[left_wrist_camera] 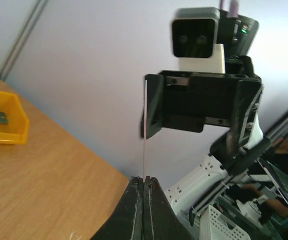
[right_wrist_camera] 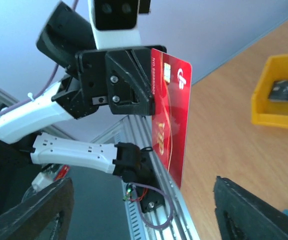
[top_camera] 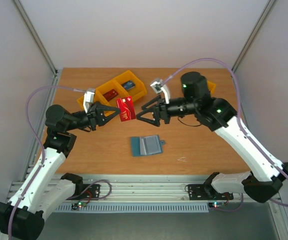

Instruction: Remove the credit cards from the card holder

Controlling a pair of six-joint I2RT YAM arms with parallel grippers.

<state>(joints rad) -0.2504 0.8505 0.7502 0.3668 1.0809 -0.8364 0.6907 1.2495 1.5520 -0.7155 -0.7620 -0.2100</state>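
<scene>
Closest to its own lens, the left claw (left_wrist_camera: pixel 145 186) was pinched shut on one edge of the red card (top_camera: pixel 126 109), holding it in the air above the worktop (top_camera: pixel 209 150). At the card's three o'clock the right claw (top_camera: pixel 141 113) gaped wide, gripping nothing. The open card holder (top_camera: pixel 146 145) lay at six o'clock and the orange bins (top_camera: pixel 101 91) at eleven. With so slim a pinch, a nudge from the right claw would likely twist the card loose.
</scene>
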